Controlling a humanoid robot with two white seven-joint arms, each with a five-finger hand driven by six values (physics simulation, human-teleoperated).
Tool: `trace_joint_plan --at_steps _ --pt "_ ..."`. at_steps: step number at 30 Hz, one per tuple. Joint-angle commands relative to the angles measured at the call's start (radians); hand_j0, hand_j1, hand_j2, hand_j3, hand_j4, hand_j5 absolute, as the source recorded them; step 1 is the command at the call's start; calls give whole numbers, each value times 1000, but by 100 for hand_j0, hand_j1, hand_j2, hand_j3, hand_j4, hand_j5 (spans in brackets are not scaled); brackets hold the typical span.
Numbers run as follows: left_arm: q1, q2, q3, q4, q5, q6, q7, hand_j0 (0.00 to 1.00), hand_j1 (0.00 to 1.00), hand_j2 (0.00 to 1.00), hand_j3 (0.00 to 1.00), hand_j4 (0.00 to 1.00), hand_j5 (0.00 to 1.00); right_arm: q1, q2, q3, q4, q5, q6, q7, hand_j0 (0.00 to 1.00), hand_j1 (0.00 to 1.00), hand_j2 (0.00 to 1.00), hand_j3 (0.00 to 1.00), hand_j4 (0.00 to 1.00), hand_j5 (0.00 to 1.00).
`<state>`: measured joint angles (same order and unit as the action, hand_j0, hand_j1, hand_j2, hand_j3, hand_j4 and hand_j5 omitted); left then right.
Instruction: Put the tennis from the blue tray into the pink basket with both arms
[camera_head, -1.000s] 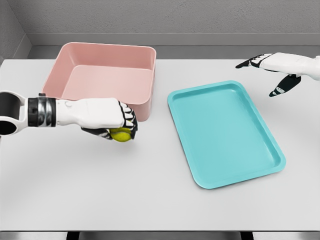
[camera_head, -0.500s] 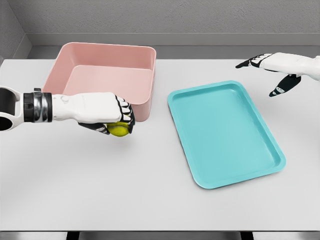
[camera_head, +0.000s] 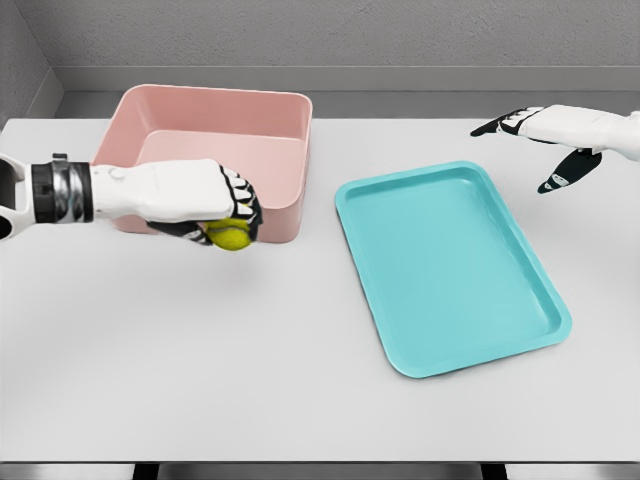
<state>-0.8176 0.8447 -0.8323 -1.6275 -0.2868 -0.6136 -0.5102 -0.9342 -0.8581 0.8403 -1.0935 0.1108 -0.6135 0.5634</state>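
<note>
We see the left hand (camera_head: 195, 200) reaching level from the left, fingers wrapped around the tennis ball (camera_head: 229, 235) at the pink basket's (camera_head: 262, 102) front wall, probably outside it. Right hand (camera_head: 555, 140) hovers beyond the blue tray (camera_head: 450, 300), fingers spread.

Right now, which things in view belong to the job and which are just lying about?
In the job:
- yellow-green tennis ball, gripped by the left hand
- pink rectangular basket, nothing inside
- blue rectangular tray, nothing on it
- right hand, open, hovering beyond the tray

Lying about:
- nothing; only the white table underneath
</note>
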Motion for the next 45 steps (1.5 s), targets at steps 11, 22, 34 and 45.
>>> trace_joint_plan --at_steps 11,22,34,45 --pt "-38 -12 1 109 5 3 1 54 54 54 54 54 54 0 -1 -1 0 -6 3 0 100 100 100 100 100 100" --pt "-58 -19 1 144 3 3 1 55 55 55 55 55 55 0 -1 -1 -2 -6 3 0 100 100 100 100 100 100" --pt "-104 -56 2 261 1 3 1 55 55 55 55 55 55 0 -1 -1 -2 -6 3 0 100 100 100 100 100 100" --pt "-144 -113 1 397 -5 3 1 55 55 55 55 55 55 0 -1 -1 -2 -6 3 0 100 100 100 100 100 100"
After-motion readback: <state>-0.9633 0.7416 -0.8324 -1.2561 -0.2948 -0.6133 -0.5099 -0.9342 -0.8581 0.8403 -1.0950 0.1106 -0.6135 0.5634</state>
